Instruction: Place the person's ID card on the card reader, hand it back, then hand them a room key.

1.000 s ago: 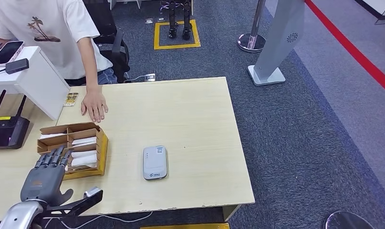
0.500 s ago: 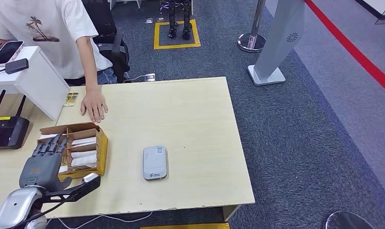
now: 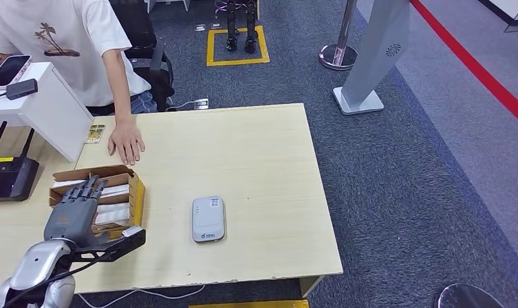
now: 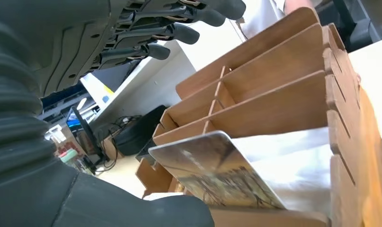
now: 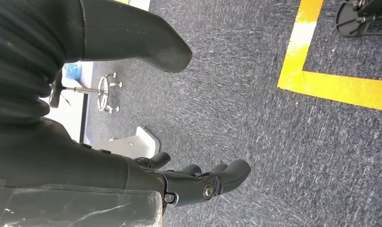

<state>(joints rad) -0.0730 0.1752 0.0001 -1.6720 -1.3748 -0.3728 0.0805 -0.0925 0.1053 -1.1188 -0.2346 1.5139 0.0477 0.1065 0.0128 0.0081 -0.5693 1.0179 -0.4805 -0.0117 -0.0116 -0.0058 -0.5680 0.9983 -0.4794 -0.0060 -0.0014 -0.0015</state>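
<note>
My left hand (image 3: 73,215) hovers flat over the wooden card box (image 3: 135,196), fingers spread and holding nothing. In the left wrist view its fingers (image 4: 179,28) reach out above the box's dividers (image 4: 274,85), and a printed key card (image 4: 217,175) leans in the near compartment beside white cards. The grey card reader (image 3: 208,219) lies on the table to the right of the box, with nothing on it. A small printed card (image 3: 94,133) lies at the table's far left, next to the person's hand (image 3: 126,141). My right hand (image 5: 198,182) hangs over the carpet, loosely open.
A person in a white T-shirt (image 3: 57,45) sits behind the table's (image 3: 256,147) far left corner. A white stand (image 3: 51,106) with a phone and a black router (image 3: 9,176) sit to the left. A carpeted floor with a barrier post (image 3: 338,54) lies to the right.
My left hand has moved forward and to the right, from the table's near edge to above the card box. The person's hand and the reader have stayed put.
</note>
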